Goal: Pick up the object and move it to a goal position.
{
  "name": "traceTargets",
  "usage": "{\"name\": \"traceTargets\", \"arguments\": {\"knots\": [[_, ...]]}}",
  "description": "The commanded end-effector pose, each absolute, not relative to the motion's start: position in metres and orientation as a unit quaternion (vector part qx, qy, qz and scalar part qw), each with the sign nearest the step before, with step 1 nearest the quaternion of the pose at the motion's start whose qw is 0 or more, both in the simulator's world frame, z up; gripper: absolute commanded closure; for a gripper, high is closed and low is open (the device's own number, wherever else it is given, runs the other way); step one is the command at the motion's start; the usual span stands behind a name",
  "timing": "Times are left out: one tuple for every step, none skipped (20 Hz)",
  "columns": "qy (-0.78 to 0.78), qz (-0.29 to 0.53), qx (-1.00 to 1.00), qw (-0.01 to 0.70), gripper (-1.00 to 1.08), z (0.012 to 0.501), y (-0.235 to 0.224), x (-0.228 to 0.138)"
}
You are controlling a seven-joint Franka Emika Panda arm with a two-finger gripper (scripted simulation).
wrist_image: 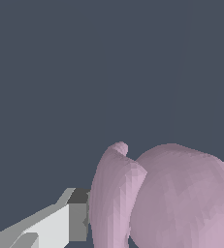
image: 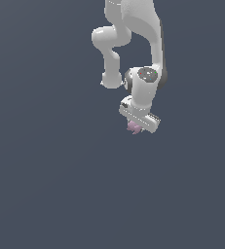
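Exterior view: white robot arm (image: 133, 29) reaching down over a plain dark grey ground (image: 46, 185). Gripper (image: 136, 127) at its lower end, closed on the object (image: 134, 127), a small pink-lilac lump with lobes, sitting just under the white hand. Wrist view: object (wrist_image: 171, 198) fills the near field; one finger (wrist_image: 60, 223) presses its side, the other is hidden. Whether the lump is lifted or resting on the ground cannot be told. Status, by judgement: grasp made. No goal marker visible; carry to goal outstanding.
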State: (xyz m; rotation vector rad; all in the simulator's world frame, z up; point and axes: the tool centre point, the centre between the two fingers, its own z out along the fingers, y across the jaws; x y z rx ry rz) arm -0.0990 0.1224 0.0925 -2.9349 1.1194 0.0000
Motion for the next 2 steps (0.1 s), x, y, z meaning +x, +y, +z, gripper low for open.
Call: {"name": "traceTargets", "arguments": {"knots": [[0.357,0.000,-0.934,0.000,1.08,0.0943,0.1256,-0.1021],[0.357,0.000,-0.934,0.000,1.08,0.0945,0.1258,-0.1023]]}}
